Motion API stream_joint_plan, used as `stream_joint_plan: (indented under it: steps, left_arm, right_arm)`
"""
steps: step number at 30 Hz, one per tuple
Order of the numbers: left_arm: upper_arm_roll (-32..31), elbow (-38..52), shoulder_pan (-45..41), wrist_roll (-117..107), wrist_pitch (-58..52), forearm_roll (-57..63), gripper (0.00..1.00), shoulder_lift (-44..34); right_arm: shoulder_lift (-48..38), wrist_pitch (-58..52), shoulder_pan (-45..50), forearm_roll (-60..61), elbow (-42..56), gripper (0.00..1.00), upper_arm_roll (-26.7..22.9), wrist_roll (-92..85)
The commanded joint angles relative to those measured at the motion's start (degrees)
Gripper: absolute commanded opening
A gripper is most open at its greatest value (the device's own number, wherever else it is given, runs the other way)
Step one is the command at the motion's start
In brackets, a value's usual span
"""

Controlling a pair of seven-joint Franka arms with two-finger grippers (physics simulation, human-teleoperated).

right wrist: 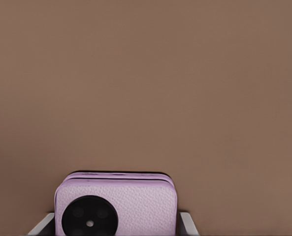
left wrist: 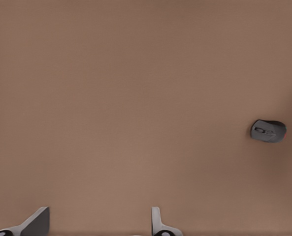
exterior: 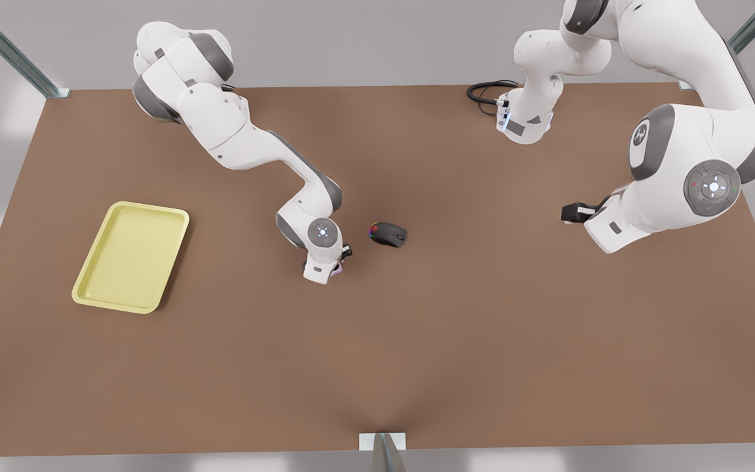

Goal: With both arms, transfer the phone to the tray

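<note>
The phone (right wrist: pixel 116 206) is pinched by the right pincer (exterior: pixel 338 262) just beside the mouse (exterior: pixel 388 234), well apart from the tray (exterior: pixel 130 255). Judged light, stiff and smooth-edged, it is best gripped across its flat sides. The left pincer (left wrist: pixel 99 223) is held spread, waiting.

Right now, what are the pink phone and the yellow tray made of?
The phone, held in the right hand, looks wrapped in pale pink leather or something like it: its skin has a fine pebbly grain, with a glossy black round camera patch. The tray looks like smooth matte plastic, one even pale yellow with soft rounded edges. Both are guesses from looks.
</note>
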Motion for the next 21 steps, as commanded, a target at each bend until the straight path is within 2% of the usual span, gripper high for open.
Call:
stream_joint_plan:
  steps: [1,9,10,13,21]
  left_arm:
    - [0.0,0.0,0.1,0.3,0.0,0.0,1.0,0.0]
    - [0.0,0.0,0.0,0.0,-0.3,0.1,1.0,0.0]
    - [0.0,0.0,0.0,0.0,-0.3,0.1,1.0,0.0]
    - [0.0,0.0,0.1,0.0,-0.3,0.1,1.0,0.1]
    - [0.0,0.0,0.0,0.0,-0.4,0.9,1.0,0.1]
  right_arm:
    - [-0.1,0.0,0.0,-0.1,0.1,0.74,-0.1,4.8]
    - [-1.1,-0.3,-0.5,0.0,1.6,0.7,0.0,3.9]
    - [-3.0,-4.3,-1.6,0.0,2.6,0.7,0.0,3.6]
    - [-10.4,-8.4,-11.3,4.5,1.8,0.7,0.0,-4.8]
    - [-20.4,-10.5,-41.0,4.2,-7.0,0.7,-0.3,-37.5]
